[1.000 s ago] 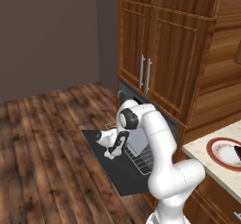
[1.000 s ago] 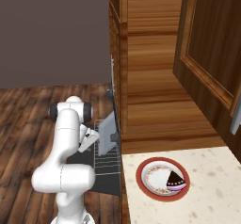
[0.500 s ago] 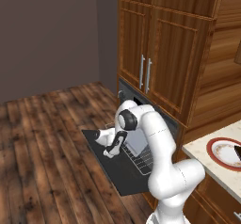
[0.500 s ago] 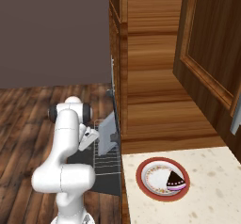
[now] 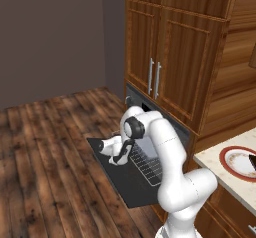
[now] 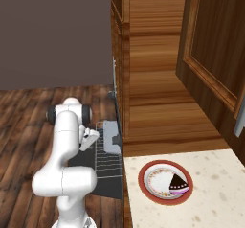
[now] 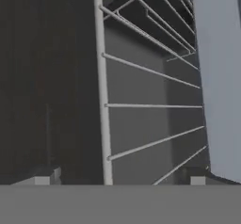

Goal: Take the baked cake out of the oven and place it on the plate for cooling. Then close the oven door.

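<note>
While the arm bends low over the lowered oven door (image 5: 125, 184), its gripper (image 5: 118, 155) hangs open above the pulled-out rack (image 7: 141, 100). The cake (image 6: 178, 184) sits on the plate (image 6: 165, 182), on the worktop (image 6: 215, 184) to the right.

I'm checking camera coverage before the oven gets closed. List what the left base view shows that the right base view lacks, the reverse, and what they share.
Left base view: the wooden cabinet doors with silver handles, and the oven front with a round knob.
Right base view: the whole plate with the baked cake on it.
Shared: the open gripper low over the opened oven door, the pulled-out wire rack with the pale blue-grey tray on it, and the plate on the counter.
</note>
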Controlling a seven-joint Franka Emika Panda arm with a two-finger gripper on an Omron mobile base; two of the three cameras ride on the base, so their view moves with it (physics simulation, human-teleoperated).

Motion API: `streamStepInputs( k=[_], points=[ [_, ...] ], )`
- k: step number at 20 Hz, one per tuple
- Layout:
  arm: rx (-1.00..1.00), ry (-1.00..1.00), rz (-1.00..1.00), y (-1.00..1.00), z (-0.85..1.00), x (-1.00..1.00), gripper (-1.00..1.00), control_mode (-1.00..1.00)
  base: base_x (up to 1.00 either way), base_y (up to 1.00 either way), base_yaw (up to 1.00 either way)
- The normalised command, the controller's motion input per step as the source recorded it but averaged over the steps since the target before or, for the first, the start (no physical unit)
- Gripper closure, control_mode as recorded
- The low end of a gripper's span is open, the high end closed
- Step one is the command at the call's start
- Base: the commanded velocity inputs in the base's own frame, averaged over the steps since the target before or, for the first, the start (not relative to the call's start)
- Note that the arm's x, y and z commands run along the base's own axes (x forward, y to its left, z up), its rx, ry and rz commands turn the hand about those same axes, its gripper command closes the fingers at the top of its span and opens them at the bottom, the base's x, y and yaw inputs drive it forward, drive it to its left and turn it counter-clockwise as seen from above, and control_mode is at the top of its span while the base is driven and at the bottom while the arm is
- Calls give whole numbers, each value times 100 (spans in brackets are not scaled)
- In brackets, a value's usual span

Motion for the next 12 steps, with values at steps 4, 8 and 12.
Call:
streamStepInputs(
  k=[4, 8, 12],
  points=[
    [0, -11, 0, 0, 20, -1, -100, -100, 0, 0, 0],
    [-3, -10, 0, 0, 2, 0, -100, -100, 0, 0, 0],
    [-7, -11, 0, 0, 0, 8, -100, -100, 0, 0, 0]
  ],
)
